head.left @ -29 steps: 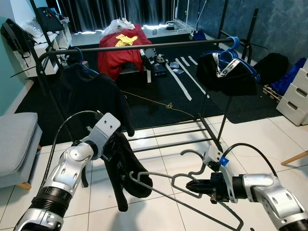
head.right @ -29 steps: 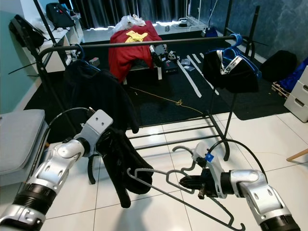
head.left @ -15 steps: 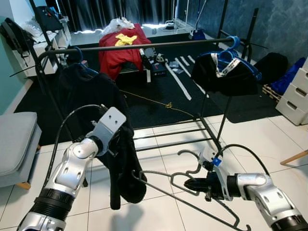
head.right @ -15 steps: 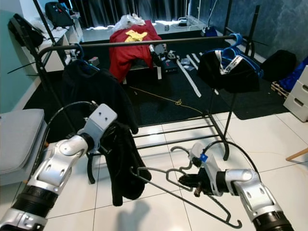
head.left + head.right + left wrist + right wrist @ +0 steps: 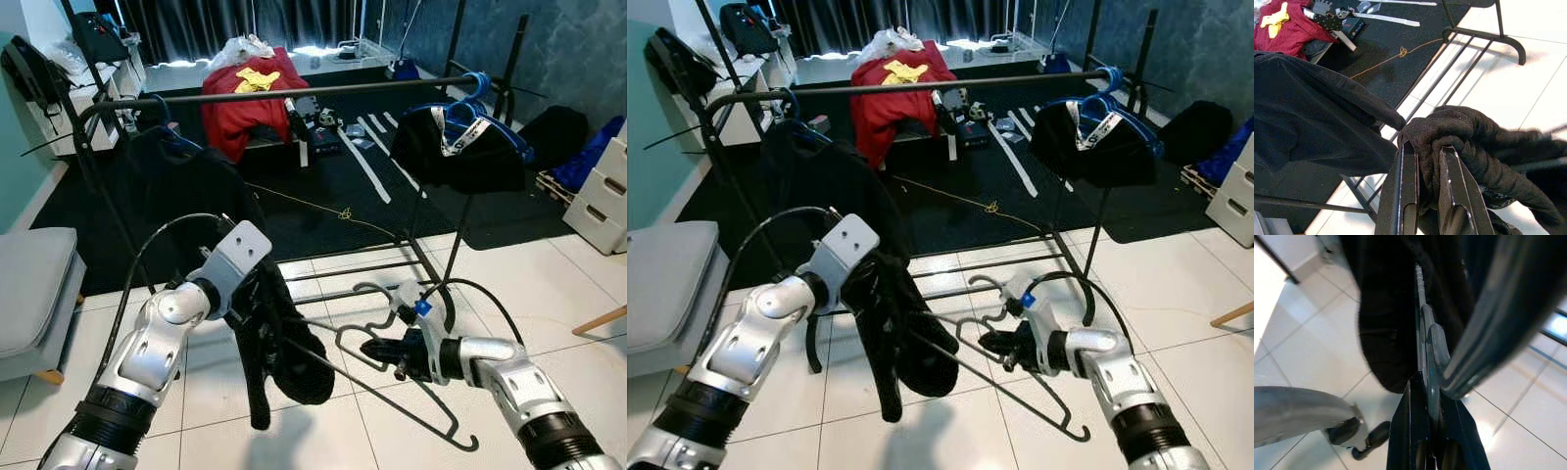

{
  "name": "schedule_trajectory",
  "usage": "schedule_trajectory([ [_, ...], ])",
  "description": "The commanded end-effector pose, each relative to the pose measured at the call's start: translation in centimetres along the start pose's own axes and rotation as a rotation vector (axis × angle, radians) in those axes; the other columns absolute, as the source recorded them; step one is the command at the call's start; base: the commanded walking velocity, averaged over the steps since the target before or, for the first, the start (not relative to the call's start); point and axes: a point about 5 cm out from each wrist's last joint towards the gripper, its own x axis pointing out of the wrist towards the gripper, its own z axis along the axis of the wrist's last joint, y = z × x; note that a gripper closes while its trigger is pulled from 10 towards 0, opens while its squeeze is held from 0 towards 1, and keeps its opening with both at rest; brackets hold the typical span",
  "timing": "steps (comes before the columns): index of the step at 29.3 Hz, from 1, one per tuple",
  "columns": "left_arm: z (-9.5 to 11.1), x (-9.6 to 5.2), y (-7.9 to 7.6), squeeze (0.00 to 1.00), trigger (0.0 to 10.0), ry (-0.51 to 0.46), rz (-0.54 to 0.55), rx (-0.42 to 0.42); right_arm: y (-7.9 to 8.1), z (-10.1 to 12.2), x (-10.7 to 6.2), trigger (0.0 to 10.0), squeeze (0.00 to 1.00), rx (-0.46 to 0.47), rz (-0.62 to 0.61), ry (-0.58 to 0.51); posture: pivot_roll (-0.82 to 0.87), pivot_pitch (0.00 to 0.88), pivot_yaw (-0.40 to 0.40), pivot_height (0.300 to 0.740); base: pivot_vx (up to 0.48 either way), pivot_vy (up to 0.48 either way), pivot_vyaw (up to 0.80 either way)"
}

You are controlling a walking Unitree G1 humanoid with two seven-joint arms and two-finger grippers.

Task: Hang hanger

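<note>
Now | left hand (image 5: 1422, 196) grips 1 black garment (image 5: 284, 338) | right hand (image 5: 377, 351) grips 1 grey hanger (image 5: 392, 392)

Left gripper (image 5: 1422, 183) fingers clamped on bunched black garment (image 5: 1469, 142). Second black garment (image 5: 1312, 117) hanging alongside. Beyond: white tile floor (image 5: 1528, 73), rack base bars (image 5: 1469, 54), dark carpet (image 5: 1396, 34), red cloth (image 5: 1288, 34).
</note>
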Motion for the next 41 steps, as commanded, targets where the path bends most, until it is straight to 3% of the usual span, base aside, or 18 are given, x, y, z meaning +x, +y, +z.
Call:
schedule_trajectory([
  [1, 0.5, -0.2, 0.2, 0.0, 10.0, -0.01, 0.003, 0.027, -0.2, -0.5, 0.3, 10.0, 0.0, 0.024, -0.03, 0.013, 0.0, 0.048, 0.063, 0.74, 0.0, 0.0, 0.0],
  [5, 1.4, -0.1, 0.0, 0.0, 10.0, -0.061, -0.027, 0.04, 0.0, -2.9, 1.2, 10.0, 0.0, 0.17, -0.051, 0.075, 0.0, 0.047, 0.062, 0.74, 0.0, 0.0, 0.0],
  [8, 1.9, -0.2, -0.6, 0.0, 10.0, -0.092, -0.074, 0.043, 0.1, -4.0, 1.5, 10.0, 0.0, 0.226, -0.063, 0.097, 0.0, 0.037, 0.062, 0.74, 0.0, 0.0, 0.0],
  [14, 3.5, -0.5, -1.3, 0.0, 10.0, -0.179, -0.147, 0.017, 0.2, -5.0, 2.1, 10.0, 0.0, 0.359, -0.082, 0.052, 0.0, 0.028, 0.064, 0.74, 0.0, 0.0, 0.0],
  [18, 4.0, -0.5, -1.7, 0.0, 10.0, -0.209, -0.183, 0.001, -0.1, -4.5, 2.3, 10.0, 0.0, 0.427, -0.097, -0.015, 0.0, 0.022, 0.064, 0.74, 0.0, 0.0, 0.0],
  [23, 3.8, -0.6, -2.8, 0.0, 10.0, -0.218, -0.254, 0.033, -0.7, -1.3, 2.8, 10.0, 0.0, 0.548, -0.039, -0.236, 0.0, 0.015, 0.064, 0.74, 0.0, 0.0, 0.0],
  [24, 3.8, -0.6, -2.8, 0.0, 10.0, -0.218, -0.254, 0.033, -0.7, -1.3, 2.8, 10.0, 0.0, 0.548, -0.039, -0.236, 0.0, 0.015, 0.064, 0.74, 0.0, 0.0, 0.0],
  [25, 3.6, -0.6, -3.0, 0.0, 10.0, -0.212, -0.265, 0.05, -0.9, -0.2, 2.8, 10.0, 0.0, 0.587, -0.018, -0.306, 0.0, 0.014, 0.064, 0.74, 0.0, 0.0, 0.0],
  [26, 3.2, -0.5, -3.2, 0.0, 10.0, -0.198, -0.281, 0.098, -1.2, 1.5, 3.0, 10.0, 0.0, 0.697, 0.007, -0.432, 0.0, 0.012, 0.063, 0.74, 0.0, 0.0, 0.0],
  [30, 3.1, -0.6, -3.3, 0.0, 10.0, -0.194, -0.285, 0.112, -1.2, 1.9, 3.0, 10.0, 0.0, 0.731, 0.01, -0.458, 0.0, 0.012, 0.063, 0.74, 0.0, 0.0, 0.0],
  [32, 3.1, -0.5, -3.2, 0.0, 10.0, -0.193, -0.279, 0.115, -1.1, 1.7, 3.3, 10.0, 0.0, 0.768, 0.009, -0.442, 0.0, 0.011, 0.063, 0.74, 0.0, 0.0, 0.0],
  [33, 3.2, -0.5, -3.1, 0.0, 10.0, -0.201, -0.268, 0.124, -0.7, 0.6, 3.8, 10.0, 0.0, 0.703, -0.024, -0.321, 0.0, 0.011, 0.067, 0.74, 0.0, 0.0, 0.0],
  [34, 3.2, -0.5, -3.1, 0.0, 10.0, -0.201, -0.268, 0.124, -0.7, 0.6, 3.8, 10.0, 0.0, 0.703, -0.024, -0.321, 0.0, 0.011, 0.067, 0.74, 0.0, 0.0, 0.0],
  [37, 3.9, -0.5, -2.6, 0.0, 10.0, -0.248, -0.245, 0.135, 0.1, -2.7, 4.4, 10.0, 0.0, 0.428, -0.109, 0.028, 0.0, 0.011, 0.07, 0.74, 0.0, 0.0, 0.0],
  [39, 4.5, -0.5, -2.4, 0.0, 10.0, -0.285, -0.232, 0.135, -0.1, -3.4, 4.4, 10.0, 0.0, 0.478, -0.156, 0.039, 0.0, 0.009, 0.068, 0.74, 0.0, 0.0, 0.0],
  [40, 4.5, -0.5, -2.4, 0.0, 10.0, -0.285, -0.232, 0.135, -0.1, -3.4, 4.4, 10.0, 0.0, 0.478, -0.156, 0.039, 0.0, 0.009, 0.068, 0.74, 0.0, 0.0, 0.0],
  [41, 4.8, -0.5, -2.1, 0.0, 10.0, -0.302, -0.218, 0.135, -0.3, -4.2, 4.0, 10.0, 0.0, 0.443, -0.193, 0.106, 0.0, 0.01, 0.068, 0.74, 0.0, 0.0, 0.0],
])
